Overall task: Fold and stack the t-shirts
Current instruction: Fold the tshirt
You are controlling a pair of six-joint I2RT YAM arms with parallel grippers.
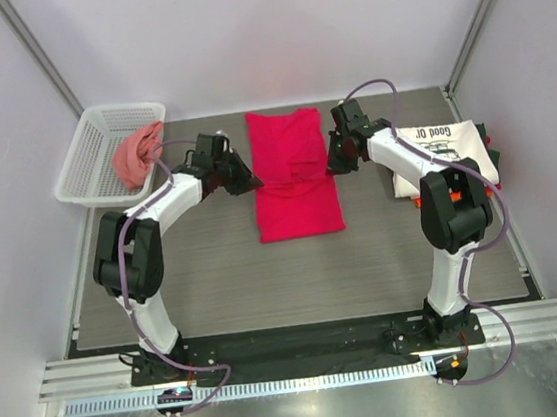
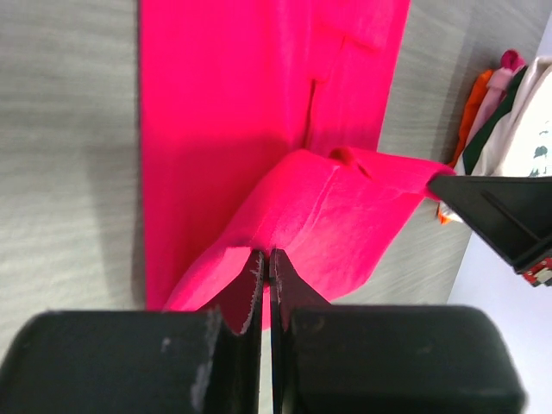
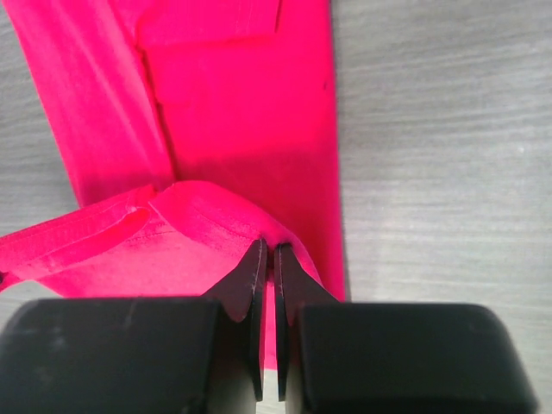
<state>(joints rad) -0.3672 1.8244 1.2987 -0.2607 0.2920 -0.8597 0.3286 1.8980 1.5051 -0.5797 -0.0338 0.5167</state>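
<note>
The crimson-red t-shirt [image 1: 297,191] lies as a long narrow strip in the middle of the table. My left gripper [image 1: 253,181] is shut on the strip's left edge; the left wrist view shows the cloth [image 2: 224,103] pinched and lifted at the jaws [image 2: 267,259]. My right gripper [image 1: 334,165] is shut on the right edge, with the cloth [image 3: 241,103] raised in a fold at its jaws [image 3: 267,252]. The strip's far end lies flat beyond both grippers, with the cloth between them lifted in a ridge. A white printed t-shirt [image 1: 442,144] tops a stack at the right.
A white basket [image 1: 86,150] stands at the far left with a salmon shirt [image 1: 137,156] in it. Orange, pink and dark shirt edges [image 2: 496,103] show under the white one. Side walls close in the table on both sides.
</note>
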